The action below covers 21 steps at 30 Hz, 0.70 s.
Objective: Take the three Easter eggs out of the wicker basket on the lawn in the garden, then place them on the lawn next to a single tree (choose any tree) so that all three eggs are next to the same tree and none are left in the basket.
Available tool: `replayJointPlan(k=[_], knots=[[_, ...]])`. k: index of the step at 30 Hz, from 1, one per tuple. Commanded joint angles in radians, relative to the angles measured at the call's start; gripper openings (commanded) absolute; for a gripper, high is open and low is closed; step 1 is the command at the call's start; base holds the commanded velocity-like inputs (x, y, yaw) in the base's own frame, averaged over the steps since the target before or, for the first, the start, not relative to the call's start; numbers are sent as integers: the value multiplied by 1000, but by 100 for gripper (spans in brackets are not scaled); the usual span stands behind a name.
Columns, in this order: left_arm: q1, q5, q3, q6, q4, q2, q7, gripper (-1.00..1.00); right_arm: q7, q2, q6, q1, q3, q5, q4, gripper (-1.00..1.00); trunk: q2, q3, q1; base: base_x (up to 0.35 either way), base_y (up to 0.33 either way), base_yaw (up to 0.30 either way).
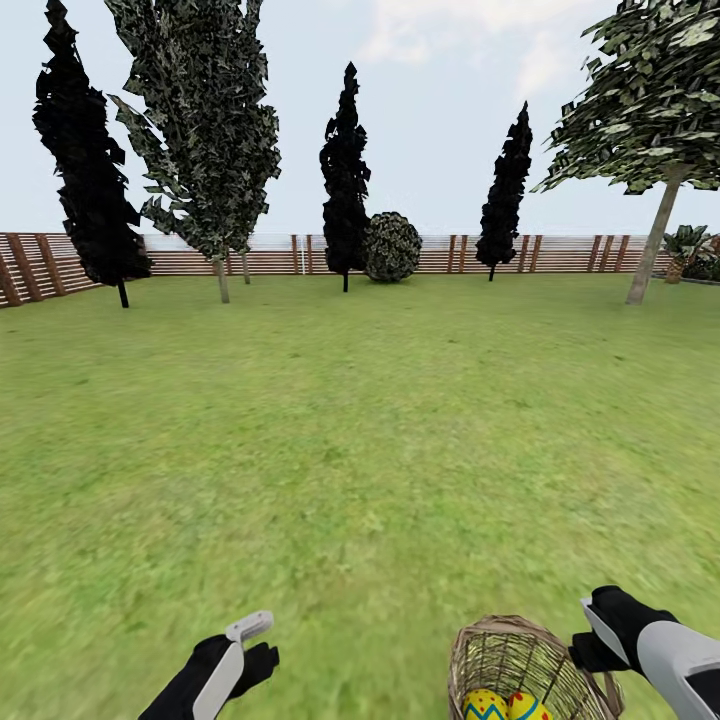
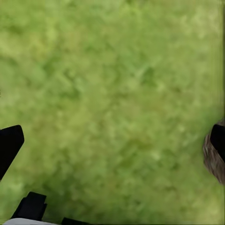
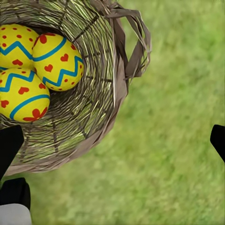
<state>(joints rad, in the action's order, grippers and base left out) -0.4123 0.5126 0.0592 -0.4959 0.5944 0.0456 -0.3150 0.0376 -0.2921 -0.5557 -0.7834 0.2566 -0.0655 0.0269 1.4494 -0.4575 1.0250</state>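
My right jaws (image 3: 112,140) hang spread and empty over the rim of the round brown woven wicker basket (image 3: 110,93), with the three yellow eggs with red dots and teal zigzags (image 3: 57,61) lying touching one another deep inside, off to one side of my span. My left jaws (image 1: 250,645) are also spread, over bare mottled green lawn (image 2: 112,93). If I descend here, one finger could catch the wicker wall or its arched handle (image 3: 133,40) and tip the basket, spilling the eggs.

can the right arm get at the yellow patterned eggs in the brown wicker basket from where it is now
Probably yes. The right gripper hangs open just beside the brown woven wicker basket, whose mouth is uncovered. The three yellow zigzag-banded Easter eggs lie exposed inside. Only the basket's arched handle might crowd the approach.
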Motion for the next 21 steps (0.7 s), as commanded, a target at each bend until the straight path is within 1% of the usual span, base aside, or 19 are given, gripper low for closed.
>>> replayJointPlan(k=[1,3,12,21], knots=[[0,11,5,4,2,-1,-9,100,4,0,-6,0,9,-7,2,100,1,-1,0,0,0,0],[0,11,5,9,2,-1,-9,100,4,0,-6,0,9,-7,2,100,1,-1,0,0,0,0],[0,14,-1,5,1,-4,-6,100,4,1,-6,0,9,-6,2,100,64,-29,34,0,0,0],[0,15,1,3,1,-1,-7,100,4,1,-8,0,9,-6,2,100,127,-58,69,0,0,0]])
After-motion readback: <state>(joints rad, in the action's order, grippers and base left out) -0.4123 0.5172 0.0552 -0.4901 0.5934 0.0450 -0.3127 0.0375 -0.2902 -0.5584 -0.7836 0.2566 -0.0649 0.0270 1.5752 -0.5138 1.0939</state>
